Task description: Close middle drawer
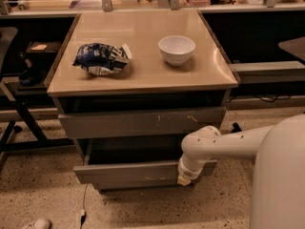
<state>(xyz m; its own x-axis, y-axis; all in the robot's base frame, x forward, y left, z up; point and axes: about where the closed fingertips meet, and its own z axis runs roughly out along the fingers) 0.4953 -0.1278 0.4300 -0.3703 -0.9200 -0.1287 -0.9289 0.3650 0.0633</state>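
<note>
The middle drawer (pixel 127 172) is a plain grey front, pulled out from the cabinet, with its dark inside (pixel 133 154) showing. It sits below the taller scratched front (pixel 143 123). My gripper (pixel 184 177) hangs at the end of the white arm (pixel 224 144), which reaches in from the right. It is at the right end of the middle drawer's front and seems to touch it. The third front is a thin strip (pixel 143 185) below the drawer.
On the beige cabinet top (pixel 143 70) lie a blue-and-white chip bag (pixel 101 58) and a white bowl (pixel 176 49). A chair or stand base (pixel 19 123) is at the left. A cable (pixel 84 209) runs on the speckled floor. My white body (pixel 281 185) fills the lower right.
</note>
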